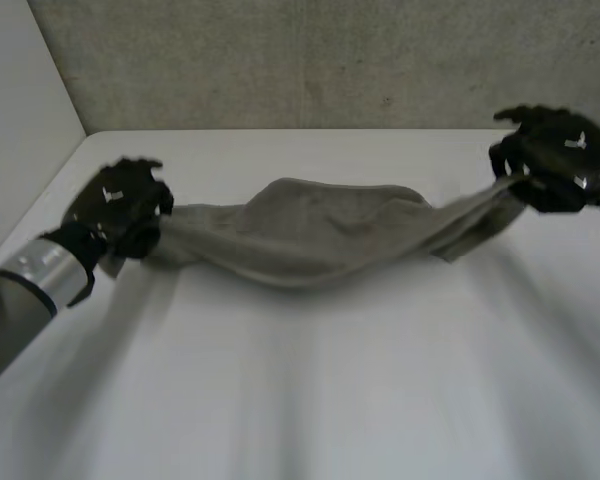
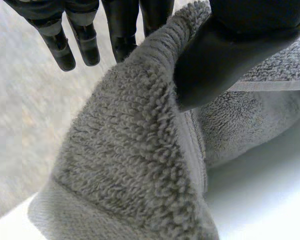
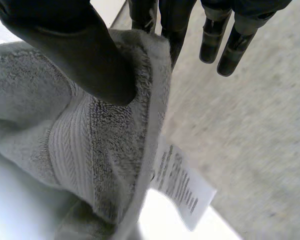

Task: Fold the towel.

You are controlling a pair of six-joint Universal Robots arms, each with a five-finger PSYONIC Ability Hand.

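Our left hand (image 1: 120, 205) and right hand (image 1: 555, 160) each pinch a towel (image 1: 310, 235) end; the right wrist view adds its label (image 3: 182, 185).

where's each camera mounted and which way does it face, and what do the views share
Head view: between and behind the arms, looking down at the table; shows the left arm, and the left hand and right hand holding the towel between them.
Left wrist view: on the left wrist, looking along the palm; the left hand pinches one towel end.
Right wrist view: on the right wrist, looking along the palm; the right hand pinches the other end, near a label.
Shared: the towel is in all three.
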